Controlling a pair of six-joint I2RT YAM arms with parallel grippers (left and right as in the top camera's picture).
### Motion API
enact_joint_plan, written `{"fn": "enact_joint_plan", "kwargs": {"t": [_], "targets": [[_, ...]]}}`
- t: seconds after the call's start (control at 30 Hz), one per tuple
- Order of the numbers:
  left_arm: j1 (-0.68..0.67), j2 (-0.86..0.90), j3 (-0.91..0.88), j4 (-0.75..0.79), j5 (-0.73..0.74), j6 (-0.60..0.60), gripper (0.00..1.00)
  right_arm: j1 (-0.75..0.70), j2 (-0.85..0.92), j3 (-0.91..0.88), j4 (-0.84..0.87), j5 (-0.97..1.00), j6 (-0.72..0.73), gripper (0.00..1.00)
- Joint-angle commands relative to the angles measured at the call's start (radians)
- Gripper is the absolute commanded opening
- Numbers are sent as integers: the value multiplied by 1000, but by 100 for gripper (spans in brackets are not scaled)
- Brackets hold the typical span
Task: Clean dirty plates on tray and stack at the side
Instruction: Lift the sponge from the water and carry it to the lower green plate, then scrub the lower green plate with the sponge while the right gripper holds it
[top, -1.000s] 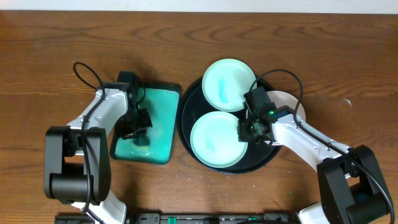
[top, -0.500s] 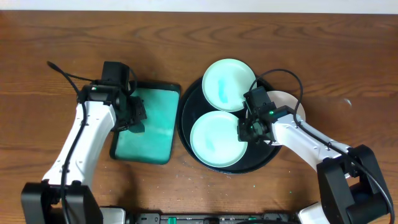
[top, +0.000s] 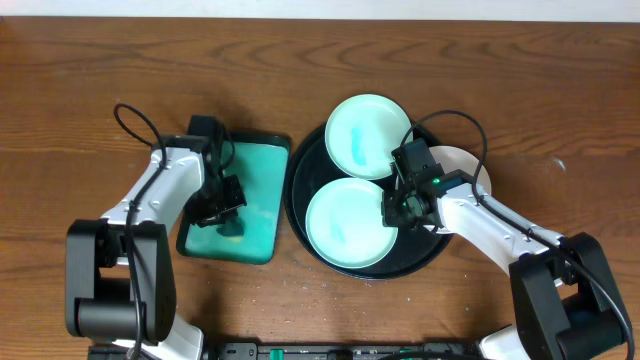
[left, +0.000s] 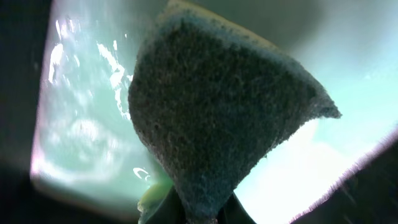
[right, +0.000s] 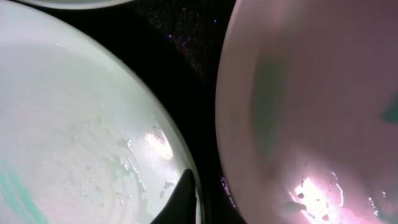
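Note:
Three dirty plates lie on the black round tray: one at the back, one at the front, and one at the right, partly under my right arm. My right gripper is at the front plate's right rim. In the right wrist view one finger lies over that plate's wet rim, beside the right plate. My left gripper is shut on a dark sponge and is low over the teal tray.
The teal rectangular tray holds wet teal liquid. Brown wood tabletop lies all around, widest at the back and far right. Arm cables loop above both wrists.
My left gripper swung to the teal tray's back-left edge, then came back down over its front part with the sponge. My right arm and the plates have not moved.

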Motion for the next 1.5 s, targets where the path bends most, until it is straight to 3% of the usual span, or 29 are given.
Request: {"fn": "enact_joint_plan", "kwargs": {"t": [0.0,0.23,0.43,0.67,0.87,1.2,1.3,1.47], "targets": [[-24,-74,121,-74,103,-6,7,-10,38,-12,19,89,16,1],[-224,-106,114,-18,124,-107,7,-10,38,-12,20,88,17,1],[-435,-41,73,141,126,-312,7,-10,38,-12,20,88,17,1],[-613,72,71,337,258,-417,7,-10,38,-12,17,88,17,1],[-626,145,71,349,205,-418,7,-10,38,-12,10,89,17,1],[-527,170,130,83,-119,-429,7,-10,38,-12,10,88,16,1],[-497,170,140,53,-206,-362,7,-10,38,-12,10,88,17,1],[-479,171,140,110,-128,-267,7,-10,38,-12,10,88,17,1]]}}
